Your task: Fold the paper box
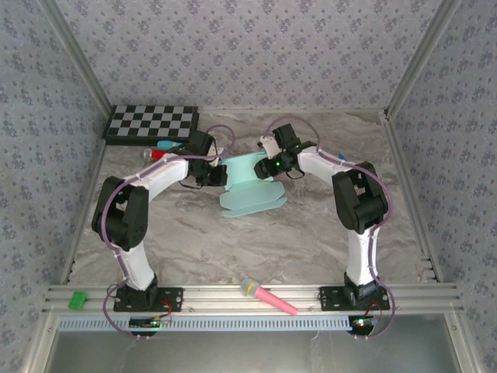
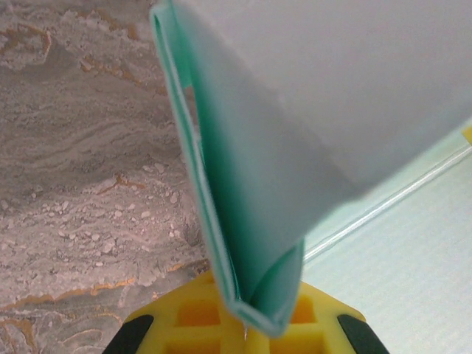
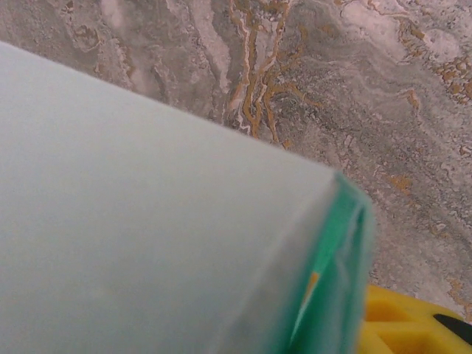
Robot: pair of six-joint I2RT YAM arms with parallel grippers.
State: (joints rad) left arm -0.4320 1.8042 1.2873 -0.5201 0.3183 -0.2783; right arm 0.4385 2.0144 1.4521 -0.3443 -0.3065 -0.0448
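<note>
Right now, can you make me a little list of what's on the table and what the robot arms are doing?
Paper box: pale aqua, partly folded, mid-table between both grippers
Left gripper: at the box's left edge; shut on the card
Right gripper: at the box's far right side; open or shut unclear
Checkerboard: far left corner
Pink microphone: near edge, middle
Green block: near edge, left

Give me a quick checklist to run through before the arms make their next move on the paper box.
1. Left tool at the paper box: ok.
2. Right tool at the box: ok.
3. Either tool's grip firm: cannot tell; left shut on the card, but card partly hides the right jaws.
4. Box fully folded: not ok, flaps spread on the table.
5. Checkerboard and pink microphone clear of the box: ok.
</note>
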